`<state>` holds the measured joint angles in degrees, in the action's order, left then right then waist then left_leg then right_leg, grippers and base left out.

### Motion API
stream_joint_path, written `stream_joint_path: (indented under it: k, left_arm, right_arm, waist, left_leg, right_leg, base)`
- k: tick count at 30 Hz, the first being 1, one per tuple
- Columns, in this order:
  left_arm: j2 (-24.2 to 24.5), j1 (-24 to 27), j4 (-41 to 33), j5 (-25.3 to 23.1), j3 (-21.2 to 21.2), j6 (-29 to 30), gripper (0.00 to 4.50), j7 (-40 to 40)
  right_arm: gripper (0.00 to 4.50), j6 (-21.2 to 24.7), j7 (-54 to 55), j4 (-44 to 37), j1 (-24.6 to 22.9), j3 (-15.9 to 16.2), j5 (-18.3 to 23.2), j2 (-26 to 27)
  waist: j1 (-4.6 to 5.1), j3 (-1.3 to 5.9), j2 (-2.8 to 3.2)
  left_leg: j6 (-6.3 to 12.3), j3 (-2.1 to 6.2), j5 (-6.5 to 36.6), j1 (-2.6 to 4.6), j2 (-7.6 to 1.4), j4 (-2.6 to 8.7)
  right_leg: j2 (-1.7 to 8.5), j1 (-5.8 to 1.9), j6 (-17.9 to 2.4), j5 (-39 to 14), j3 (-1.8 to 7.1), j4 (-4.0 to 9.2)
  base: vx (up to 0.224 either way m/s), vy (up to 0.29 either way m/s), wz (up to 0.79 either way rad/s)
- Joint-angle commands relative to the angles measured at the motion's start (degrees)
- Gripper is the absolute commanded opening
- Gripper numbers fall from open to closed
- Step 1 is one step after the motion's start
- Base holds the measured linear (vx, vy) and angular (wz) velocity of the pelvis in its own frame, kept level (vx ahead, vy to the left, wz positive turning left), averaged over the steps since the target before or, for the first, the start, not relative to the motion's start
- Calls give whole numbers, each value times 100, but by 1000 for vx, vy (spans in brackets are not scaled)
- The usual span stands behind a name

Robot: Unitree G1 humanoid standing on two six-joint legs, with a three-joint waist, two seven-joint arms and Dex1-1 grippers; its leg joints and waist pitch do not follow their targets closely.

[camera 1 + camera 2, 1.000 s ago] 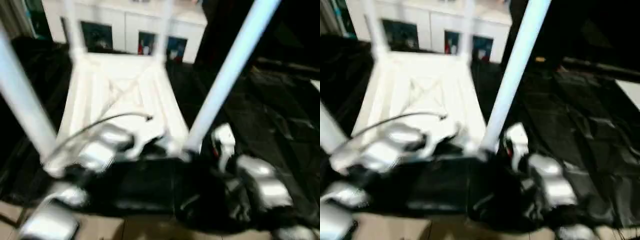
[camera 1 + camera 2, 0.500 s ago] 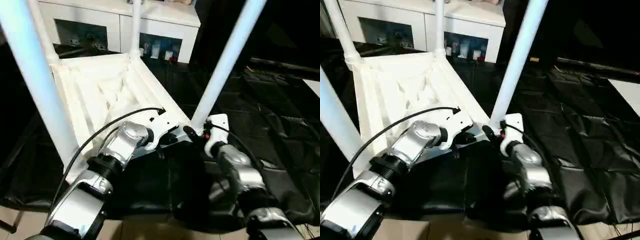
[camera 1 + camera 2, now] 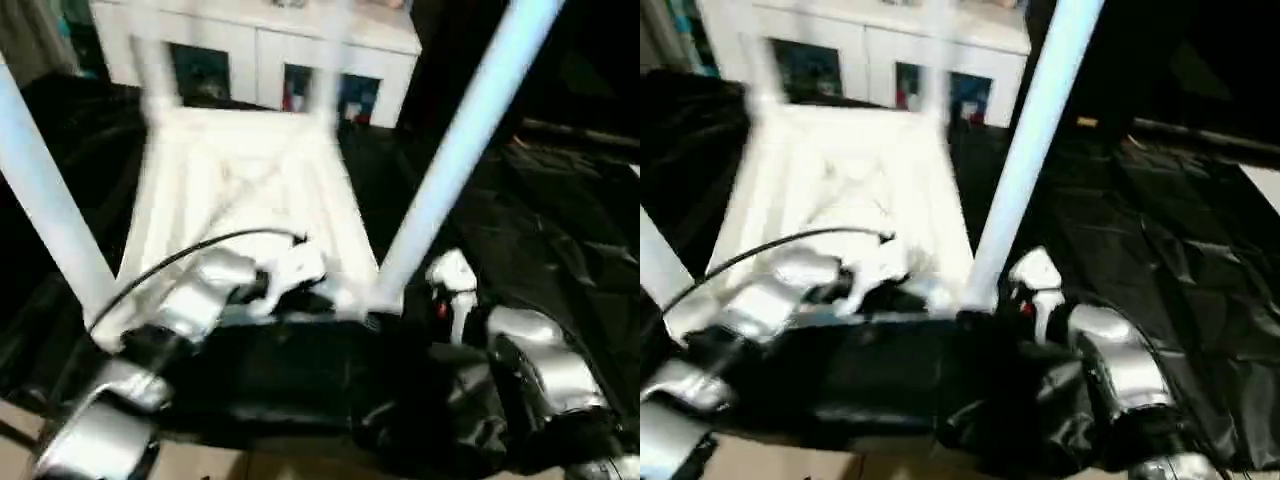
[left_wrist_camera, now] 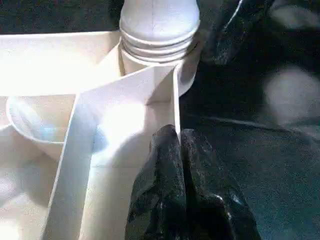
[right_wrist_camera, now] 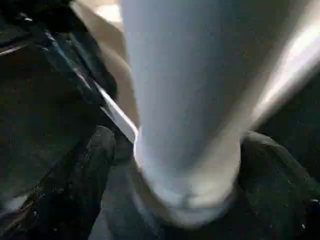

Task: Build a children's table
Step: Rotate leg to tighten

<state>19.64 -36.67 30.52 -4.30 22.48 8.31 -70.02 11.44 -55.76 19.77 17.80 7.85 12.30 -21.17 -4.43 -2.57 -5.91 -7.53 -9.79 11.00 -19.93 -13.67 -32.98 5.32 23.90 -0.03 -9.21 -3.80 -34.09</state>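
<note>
Evidently light and stiff, the upturned white ribbed plastic children's table seems best gripped where the left gripper, fingers pressed together, meets its thin rim, or low on the smooth white tapered tube leg that the right gripper loosely straddles with spread fingers.

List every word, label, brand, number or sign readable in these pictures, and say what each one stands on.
None can be read.
White plastic ribbed table top and white tapered tube legs: no print seen.
Small coloured items behind the white cabinet's glass doors: too blurred to read.
Crumpled black floor sheet: no print seen.

Upturned white table top, leg upright, black sheet, white cabinet behind
</note>
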Motion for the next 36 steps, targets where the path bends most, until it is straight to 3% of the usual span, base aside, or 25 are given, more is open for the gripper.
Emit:
stream_joint_path:
  k: [1, 6, 8, 9, 11, 19, 27, 28, 29, 30, 32, 33, 34, 35, 36]
  left_arm:
    - [-23, 186, -78, -55, 420, 71, 0, -284]
    - [103, 282, -298, -54, 373, 168, 0, -406]
    - [147, 325, -366, -48, 369, 233, 0, -429]
    - [149, 335, -381, -40, 361, 261, 0, -425]
    - [148, 358, -415, -24, 345, 315, 0, -414]
    - [145, 427, -566, -8, 347, 425, 0, -396]
    - [112, 418, -566, 16, 286, 527, 0, -327]
    - [67, 406, -538, 21, 266, 581, 0, -271]
    - [-125, 312, -362, -13, 217, 709, 0, -6]
    - [-239, 244, -240, -52, 189, 758, 0, 182]
    - [-629, -33, 229, -208, 79, 854, 0, 896]
    - [-684, -75, 292, -226, 60, 871, 0, 998]
    - [-820, -175, 438, -251, -1, 945, 0, 1256]
    - [-990, -305, 614, -269, -69, 1042, 0, 1543]
    - [-1197, -471, 840, -291, -159, 1145, 0, 1924]
  right_arm:
    - [386, 129, -215, -334, -34, 229, 166, 54]
    - [386, 181, -239, -322, -31, 352, 9, 127]
    - [386, 204, -225, -249, -6, 359, -36, 158]
    - [361, 209, -216, -217, 10, 369, -48, 155]
    - [361, 190, -200, -138, 46, 414, -96, 134]
    - [281, 85, -78, 59, 57, 427, -223, 137]
    - [264, 84, 177, 240, 45, 301, -193, 305]
    - [263, 62, 329, 326, 59, 225, -173, 396]
    - [263, 96, 961, 568, 129, -70, -103, 732]
    - [263, 123, 1266, 671, 169, -202, -74, 893]
    - [262, 207, 2090, 897, 310, -511, -9, 1318]
    - [262, 219, 2192, 925, 336, -549, 3, 1371]
    - [262, 238, 2421, 1007, 407, -642, 38, 1491]
    - [262, 238, 2790, 1192, 550, -780, 74, 1653]
    - [262, 183, 3242, 1473, 756, -940, 103, 1834]
  waist:
    - [12, 299, 92]
    - [-6, 316, 80]
    - [-9, 318, 21]
    - [-15, 321, 39]
    - [-14, 318, 62]
    - [-8, 326, 40]
    - [22, 311, 29]
    - [54, 284, 90]
    - [87, 272, 117]
    - [103, 256, 122]
    - [161, 251, 94]
    - [171, 261, 165]
    - [202, 257, 114]
    - [207, 270, 114]
    - [198, 279, 168]
  left_leg:
    - [210, -86, 1379, 5, 8, 426]
    - [123, -85, 1257, -19, 24, 418]
    - [137, -90, 1141, -28, 29, 409]
    - [138, -87, 1110, -23, 28, 408]
    - [146, -88, 1052, -23, 32, 407]
    - [158, -100, 1014, -13, 39, 392]
    - [131, -92, 1148, -17, 43, 405]
    - [93, -94, 1347, -5, 43, 424]
    - [38, -93, 1580, 0, 54, 435]
    - [0, -78, 1744, 10, 55, 447]
    - [-121, -24, 2197, 52, 86, 443]
    - [-143, -1, 2257, 62, 93, 445]
    - [-112, 12, 2307, 64, 102, 434]
    - [-56, 7, 2259, 57, 112, 427]
    - [-60, 16, 2228, 64, 116, 424]
  right_leg:
    - [187, -278, -1084, -1493, 191, 361]
    - [190, -294, -1033, -1376, 195, 334]
    - [186, -303, -1047, -1275, 191, 318]
    - [192, -304, -1057, -1247, 193, 304]
    - [191, -306, -1075, -1182, 195, 302]
    - [183, -309, -1104, -1093, 196, 294]
    - [182, -301, -1026, -1333, 194, 321]
    - [170, -270, -994, -1464, 198, 360]
    - [163, -262, -955, -1671, 197, 395]
    - [167, -241, -930, -1893, 187, 407]
    - [187, -206, -621, -2906, 143, 516]
    - [195, -213, -555, -3055, 137, 532]
    - [195, -213, -439, -3271, 112, 584]
    - [195, -207, -403, -3281, 119, 600]
    - [198, -201, -423, -3212, 120, 584]
  base:
    - [0, 0, 0]
    - [0, 0, 0]
    - [0, 0, 0]
    - [0, 0, 0]
    - [0, 0, 0]
    - [0, 0, 0]
    - [0, 0, 0]
    - [0, 0, 0]
    - [0, 0, 0]
    - [0, 0, 0]
    - [0, 0, 0]
    - [-57, 5, -5]
    - [0, 0, 0]
    - [0, 0, 0]
    - [0, 0, 0]
